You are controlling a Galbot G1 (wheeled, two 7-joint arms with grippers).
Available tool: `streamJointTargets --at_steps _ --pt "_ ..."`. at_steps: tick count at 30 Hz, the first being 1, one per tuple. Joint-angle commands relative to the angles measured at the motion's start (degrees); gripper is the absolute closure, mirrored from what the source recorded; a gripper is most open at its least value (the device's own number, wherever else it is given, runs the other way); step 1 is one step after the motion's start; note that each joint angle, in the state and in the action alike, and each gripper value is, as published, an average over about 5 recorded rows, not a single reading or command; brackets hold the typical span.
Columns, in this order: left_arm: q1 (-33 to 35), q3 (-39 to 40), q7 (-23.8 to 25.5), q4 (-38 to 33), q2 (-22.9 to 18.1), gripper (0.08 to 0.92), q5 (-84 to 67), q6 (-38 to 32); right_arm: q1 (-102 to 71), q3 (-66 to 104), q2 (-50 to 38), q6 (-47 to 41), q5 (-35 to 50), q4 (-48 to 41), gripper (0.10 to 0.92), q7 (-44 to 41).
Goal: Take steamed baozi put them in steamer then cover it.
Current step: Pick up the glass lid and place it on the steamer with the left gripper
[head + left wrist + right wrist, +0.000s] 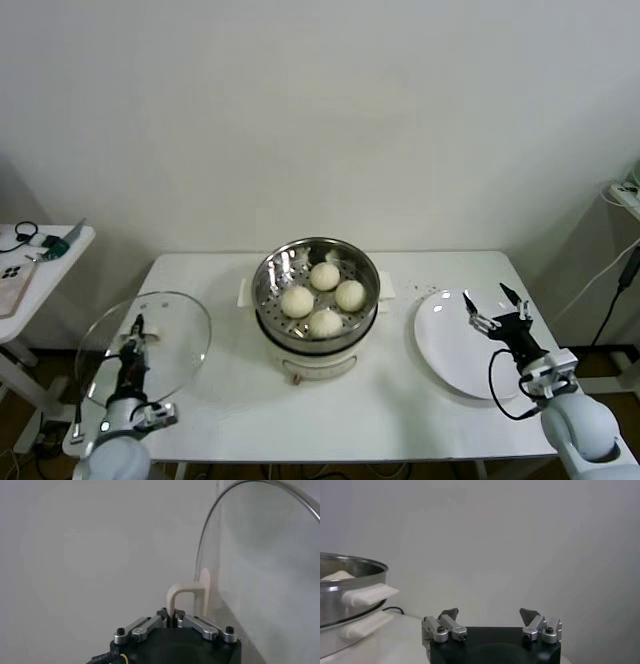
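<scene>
Several off-white baozi (324, 276) lie in the shiny steel steamer (270, 275), which sits on a cream pot base at the table's middle. The steamer's rim and handle also show in the right wrist view (355, 580). My left gripper (133, 332) is shut on the cream handle (182, 592) of the round glass lid (170, 340) and holds it level over the table's left edge. The lid also shows in the left wrist view (265, 555). My right gripper (494, 305) is open and empty above the white plate (450, 345).
The flat white plate lies at the table's right. A small side table (40, 260) with cables stands at the far left. A white wall is behind the table.
</scene>
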Motion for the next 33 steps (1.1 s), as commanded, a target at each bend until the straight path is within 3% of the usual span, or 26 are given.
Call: streamJointTargets --at_steps 1,8,14,24,33 --pt "7.7 0.7 -0.7 -19.5 6.0 0.853 -5.5 11.2 1.3 -1.0 -0.1 0.2 -0.1 -1.6 0.203 -0.1" --pt "5.8 2.8 3.9 -29.8 12.8 0.853 -10.4 16.5 2.4 -1.6 1.5 0.5 -1.0 -3.2 0.203 -0.8" --pt "-2.8 10.8 7.8 -29.2 17.2 0.853 -12.1 20.9 3.1 -2.4 2.7 0.4 -2.2 -3.5 0.203 -0.7" --pt "-18.7 31.2 16.7 -22.5 7.0 0.853 -0.1 27.2 3.2 -2.0 3.6 0.8 -2.9 -4.2 0.203 -0.8" --pt "-27.8 40.5 21.9 -16.1 4.6 0.853 2.0 30.3 3.1 -1.5 3.7 1.0 -3.8 -4.7 0.203 -0.8"
